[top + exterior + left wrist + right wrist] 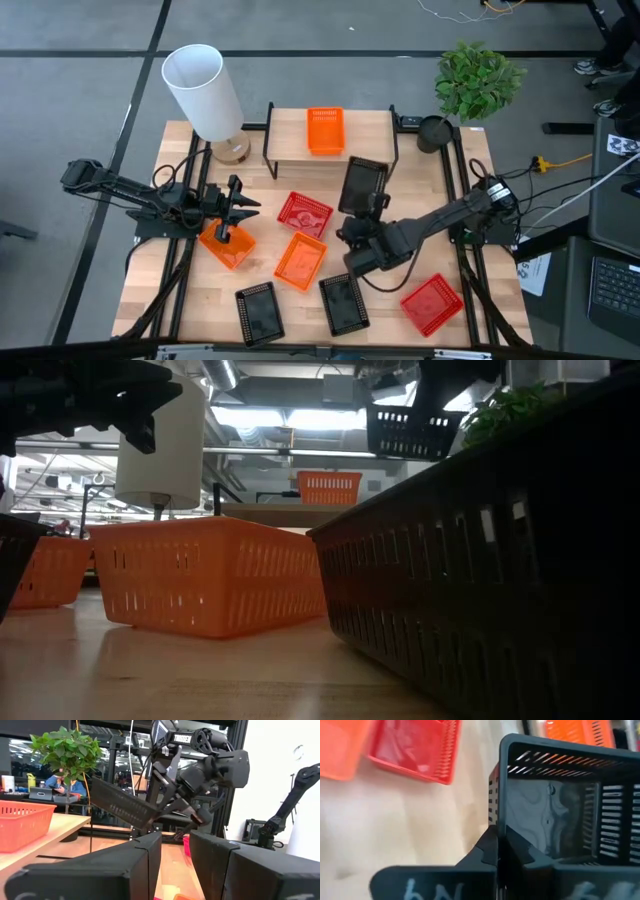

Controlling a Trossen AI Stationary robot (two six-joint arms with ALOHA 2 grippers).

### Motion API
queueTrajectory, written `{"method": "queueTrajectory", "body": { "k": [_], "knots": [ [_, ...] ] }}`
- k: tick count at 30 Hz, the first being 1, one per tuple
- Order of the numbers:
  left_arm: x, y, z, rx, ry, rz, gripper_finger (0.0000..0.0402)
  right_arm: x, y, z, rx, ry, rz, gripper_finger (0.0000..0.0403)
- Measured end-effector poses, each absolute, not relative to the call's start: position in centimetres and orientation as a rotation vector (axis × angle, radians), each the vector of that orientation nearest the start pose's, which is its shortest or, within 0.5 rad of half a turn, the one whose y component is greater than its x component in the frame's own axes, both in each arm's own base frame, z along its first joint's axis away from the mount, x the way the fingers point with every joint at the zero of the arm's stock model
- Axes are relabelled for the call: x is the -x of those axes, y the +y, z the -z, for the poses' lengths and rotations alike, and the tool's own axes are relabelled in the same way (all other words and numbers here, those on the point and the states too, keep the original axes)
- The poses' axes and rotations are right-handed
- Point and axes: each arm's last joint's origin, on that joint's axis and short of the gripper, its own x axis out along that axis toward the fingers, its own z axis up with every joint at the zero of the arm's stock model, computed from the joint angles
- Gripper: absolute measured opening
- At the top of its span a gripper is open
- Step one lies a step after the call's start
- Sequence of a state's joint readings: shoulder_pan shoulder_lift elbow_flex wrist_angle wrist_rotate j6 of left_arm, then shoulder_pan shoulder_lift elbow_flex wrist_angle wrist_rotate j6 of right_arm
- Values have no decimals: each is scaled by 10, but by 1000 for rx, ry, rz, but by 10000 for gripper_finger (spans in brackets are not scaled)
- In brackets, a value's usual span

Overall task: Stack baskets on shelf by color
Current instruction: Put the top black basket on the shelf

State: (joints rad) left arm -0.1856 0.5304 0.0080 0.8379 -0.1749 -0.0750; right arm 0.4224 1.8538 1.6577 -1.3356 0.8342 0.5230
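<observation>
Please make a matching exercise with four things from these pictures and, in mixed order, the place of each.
Things:
1. black basket
2. lone orange basket
3. white lamp
4. plant

Places:
A. on the shelf
B. table's far right corner
C. held in the right gripper jaws
D. beside the shelf's left end

Pairs: 1-C, 2-A, 3-D, 4-B
</observation>
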Motion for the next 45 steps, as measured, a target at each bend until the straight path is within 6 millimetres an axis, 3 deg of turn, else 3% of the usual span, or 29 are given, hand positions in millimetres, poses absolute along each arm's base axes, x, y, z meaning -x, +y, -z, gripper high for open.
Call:
{"method": "queueTrajectory", "body": {
  "k": [8,13,19,21,26,37,45],
  "knots": [
    [-125,-18,-197,131,-310,22,94,-333,71,-297,570,1183,623,0],
    [-125,-18,-196,129,-301,22,94,-319,24,-326,554,1223,611,0],
    [-125,-18,-195,102,-291,17,94,-293,-34,-361,305,1201,344,0],
    [-125,-18,-195,102,-291,17,94,-290,-52,-364,223,1188,312,0],
    [-125,-18,-195,102,-292,17,94,-286,-87,-358,208,1209,299,0],
    [-125,-18,-195,102,-291,17,94,-285,-112,-325,194,1229,212,0],
    [-125,-18,-195,102,-292,17,94,-288,-114,-323,211,1195,221,29]
  ]
}}
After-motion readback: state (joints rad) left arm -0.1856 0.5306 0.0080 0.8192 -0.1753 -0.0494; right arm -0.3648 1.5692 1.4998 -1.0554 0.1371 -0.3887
